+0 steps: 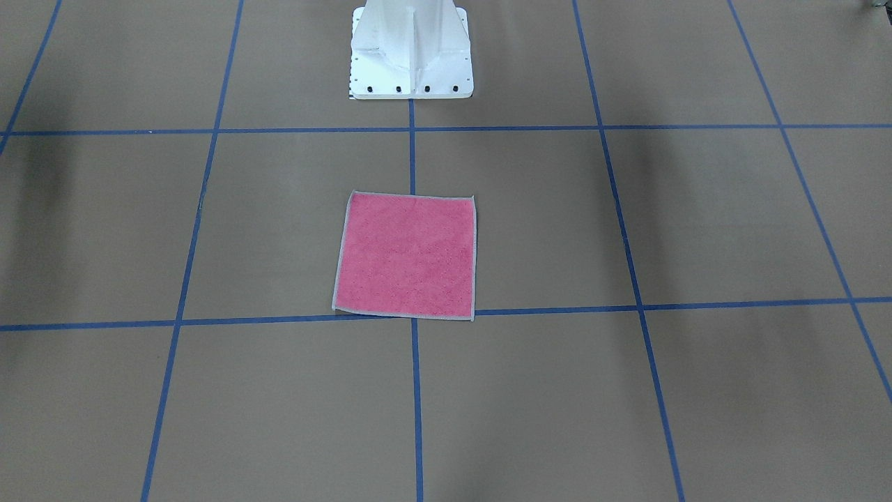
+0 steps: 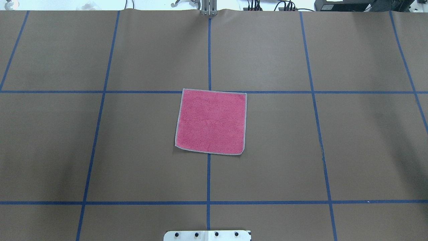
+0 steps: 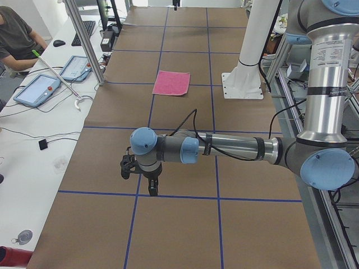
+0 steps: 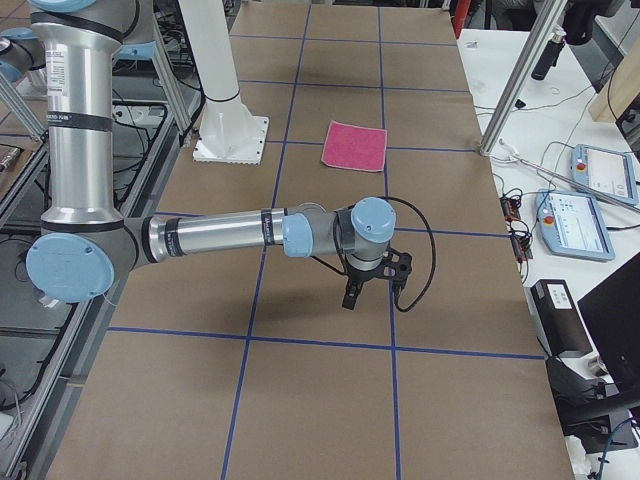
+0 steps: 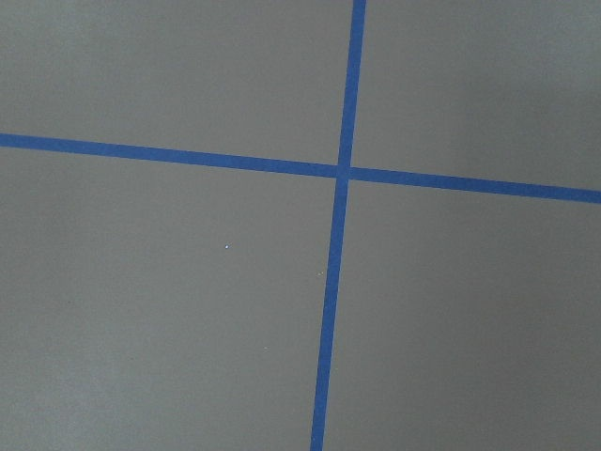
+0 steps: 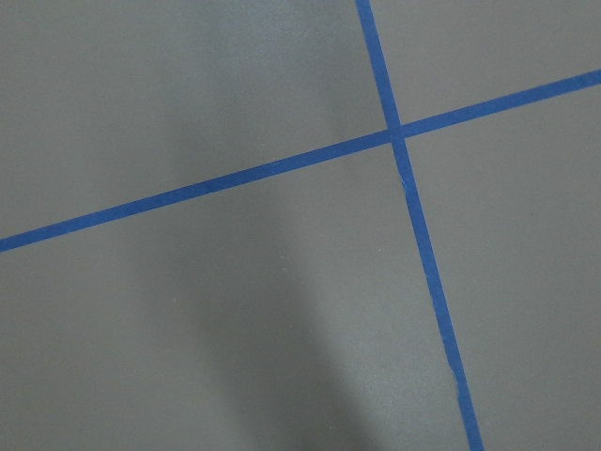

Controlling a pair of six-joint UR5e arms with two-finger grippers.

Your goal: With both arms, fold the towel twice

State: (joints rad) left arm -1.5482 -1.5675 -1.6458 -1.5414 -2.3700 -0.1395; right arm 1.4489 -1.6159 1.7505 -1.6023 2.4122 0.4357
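Pink face up, the towel (image 2: 211, 122) lies flat and unfolded at the middle of the table (image 2: 100, 150). Its edge farthest from the white pedestal (image 1: 411, 56) runs along a blue tape line (image 2: 284, 92). The left gripper (image 3: 139, 180) and the right gripper (image 4: 375, 293) hang over bare table, well apart from the towel. I cannot tell whether either is released or clenched.

a brown table (image 2: 267, 50) is gridded with blue tape (image 2: 209, 174). beside it runs a white bench (image 3: 33, 134) with two pendants (image 3: 36, 89), a keyboard (image 3: 88, 28) and a mouse (image 3: 59, 42). a person (image 3: 14, 33) sits there. a metal post (image 3: 84, 42) stands at the table's edge.
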